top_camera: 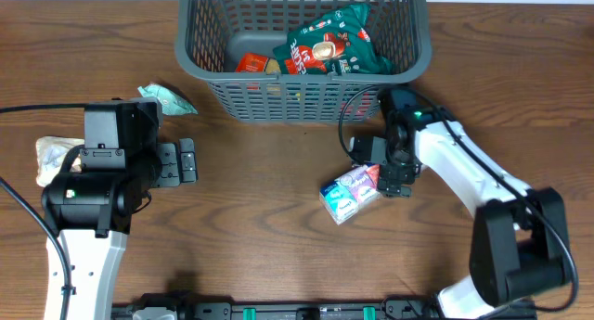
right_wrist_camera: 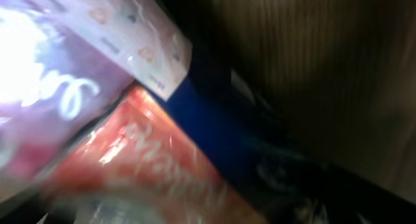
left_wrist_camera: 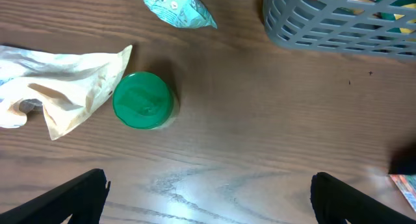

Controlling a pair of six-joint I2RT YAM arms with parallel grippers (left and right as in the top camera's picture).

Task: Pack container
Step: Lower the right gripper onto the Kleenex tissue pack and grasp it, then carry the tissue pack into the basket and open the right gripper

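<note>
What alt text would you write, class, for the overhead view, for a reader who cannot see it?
The right gripper is at a bundle of tissue packs on a wooden table, in front of a grey basket holding a green bag. The left gripper hangs open at left.

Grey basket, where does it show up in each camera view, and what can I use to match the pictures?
Overhead: the grey basket sits at the top centre.
Left wrist: only a corner of the grey basket shows, top right.
Right wrist: not in it; a blurred pink and red pack fills the picture.
Shared landmark: the pale green packet, left of the basket in the overhead and left wrist views.
</note>
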